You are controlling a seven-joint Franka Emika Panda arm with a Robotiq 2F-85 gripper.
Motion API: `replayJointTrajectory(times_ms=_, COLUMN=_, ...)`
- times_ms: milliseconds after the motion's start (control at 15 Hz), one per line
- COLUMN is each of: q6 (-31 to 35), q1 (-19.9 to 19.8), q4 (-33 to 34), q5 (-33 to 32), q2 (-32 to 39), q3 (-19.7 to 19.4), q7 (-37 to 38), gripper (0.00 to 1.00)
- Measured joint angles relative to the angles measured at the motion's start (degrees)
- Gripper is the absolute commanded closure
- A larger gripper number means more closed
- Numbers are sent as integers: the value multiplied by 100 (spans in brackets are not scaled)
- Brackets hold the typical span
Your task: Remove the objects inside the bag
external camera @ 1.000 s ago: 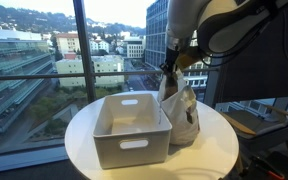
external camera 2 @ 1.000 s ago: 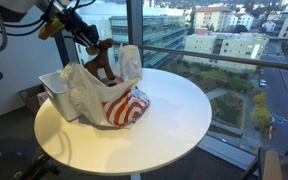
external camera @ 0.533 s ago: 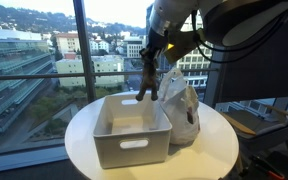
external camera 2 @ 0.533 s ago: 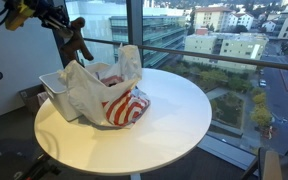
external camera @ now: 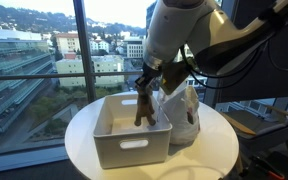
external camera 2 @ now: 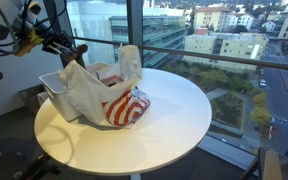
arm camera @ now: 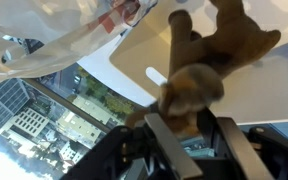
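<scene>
My gripper (external camera: 144,88) is opening around a small brown lumpy plush item (external camera: 143,107), which hangs down into the white bin (external camera: 114,142). In the wrist view the brown item (arm camera: 199,60) sits between my fingers (arm camera: 184,125) above the bin's pale floor (arm camera: 254,90). The crinkled whitish bag (external camera: 181,110) with red marks stands right of the bin; it also shows in an exterior view (external camera 2: 109,92) and in the wrist view (arm camera: 44,40). The dark item and the purple-and-white bundle are hidden. In an exterior view the gripper (external camera 2: 72,47) is behind the bag.
The bin and bag stand on a round white table (external camera: 214,150), also seen in an exterior view (external camera 2: 174,120). Large windows with a vertical frame (external camera: 80,50) are close behind. The arm (external camera: 184,30) reaches over the bin.
My gripper lifted the brown item out of the bag, carried it sideways over the bin, and lowered it into the bin.
</scene>
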Motion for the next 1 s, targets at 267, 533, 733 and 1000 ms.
replayJointTrajectory(times_ms=267, q6=174, q1=-3, q4=309, q5=-21, q2=20, q3=-375, q7=39, gripper=2)
replayJointTrajectory(times_ms=533, q6=175, q1=-100, q4=508, q5=78, q2=-211, q3=-721, q7=176, gripper=0)
replayJointTrajectory(times_ms=733, q6=115, q1=-263, q4=470, q5=479, q2=-378, q3=-1049, q7=187, gripper=0)
replayJointTrajectory(times_ms=1000, q6=-61, q1=-445, q4=184, q5=1508, q2=-434, q3=-1403, q7=-148, gripper=0)
